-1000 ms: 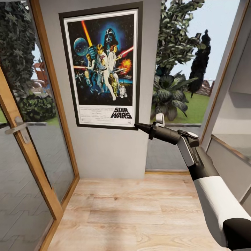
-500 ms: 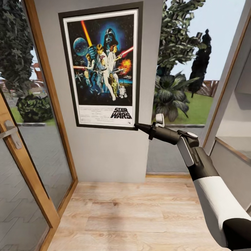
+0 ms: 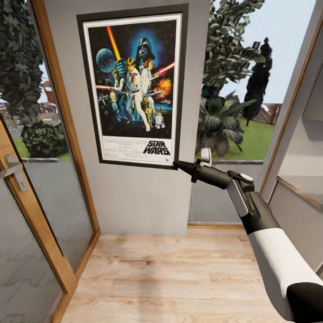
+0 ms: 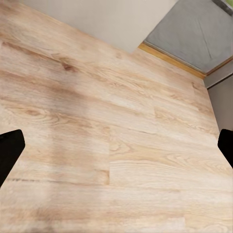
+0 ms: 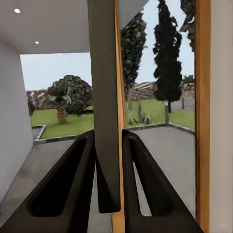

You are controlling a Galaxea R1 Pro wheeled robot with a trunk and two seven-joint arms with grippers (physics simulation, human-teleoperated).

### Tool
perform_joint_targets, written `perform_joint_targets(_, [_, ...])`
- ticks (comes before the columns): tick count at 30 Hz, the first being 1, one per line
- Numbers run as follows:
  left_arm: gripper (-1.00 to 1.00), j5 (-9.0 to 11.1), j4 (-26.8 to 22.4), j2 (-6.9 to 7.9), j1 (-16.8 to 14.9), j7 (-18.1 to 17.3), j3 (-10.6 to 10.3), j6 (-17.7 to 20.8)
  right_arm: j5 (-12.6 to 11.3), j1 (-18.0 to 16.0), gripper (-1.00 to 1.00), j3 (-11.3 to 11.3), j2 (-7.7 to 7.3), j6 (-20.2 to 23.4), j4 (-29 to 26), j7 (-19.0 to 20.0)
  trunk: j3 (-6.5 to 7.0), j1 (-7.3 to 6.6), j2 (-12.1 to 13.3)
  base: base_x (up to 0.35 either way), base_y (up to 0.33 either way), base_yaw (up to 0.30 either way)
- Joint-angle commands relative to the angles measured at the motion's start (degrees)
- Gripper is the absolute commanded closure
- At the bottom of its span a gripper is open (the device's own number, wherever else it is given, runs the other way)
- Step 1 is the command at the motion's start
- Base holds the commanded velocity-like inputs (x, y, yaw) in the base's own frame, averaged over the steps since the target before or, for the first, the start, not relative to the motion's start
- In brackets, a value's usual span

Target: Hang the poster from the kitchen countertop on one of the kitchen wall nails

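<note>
Your head view shows the whole poster (image 3: 134,89) with its upper frame, but any wall nail behind it cannot be seen. The small print above the logo is too fine to read. In your right wrist view, the poster (image 5: 104,97) appears edge-on between the right gripper (image 5: 108,160) fingers. Your left gripper (image 4: 116,150) fingers (image 4: 9,150) are cropped at both picture sides.

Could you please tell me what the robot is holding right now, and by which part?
The right gripper pinches the poster by its lower right corner.
</note>
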Motion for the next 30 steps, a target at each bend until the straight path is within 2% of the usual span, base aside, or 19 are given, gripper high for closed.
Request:
perform_joint_targets(1, [-1.00,0.4,0.0,0.01,0.0,-0.1,-0.5,-0.2,-0.7,0.0,1.00,0.1,-0.06,0.5,0.2,0.1,-0.06,0.03,-0.1,0.000,0.000,0.000])
perform_joint_targets(25, [-1.00,0.4,0.0,-0.01,0.0,-0.1,-0.5,-0.3,-0.6,0.1,1.00,0.1,-0.06,-0.3,1.7,0.6,-0.06,0.03,-0.1,0.000,0.000,0.000])
perform_joint_targets(27, [-1.00,0.4,0.0,-0.02,0.0,-0.1,-0.5,-0.3,-0.6,0.1,1.00,0.1,-0.06,-0.8,2.3,1.0,-0.06,0.03,-0.1,0.000,0.000,0.000])
perform_joint_targets(30, [-1.00,0.4,0.0,-0.01,0.0,-0.1,-0.5,-0.3,-0.4,0.1,1.00,0.1,-0.06,-3.9,4.3,2.9,-0.06,0.03,-0.1,0.000,0.000,0.000])
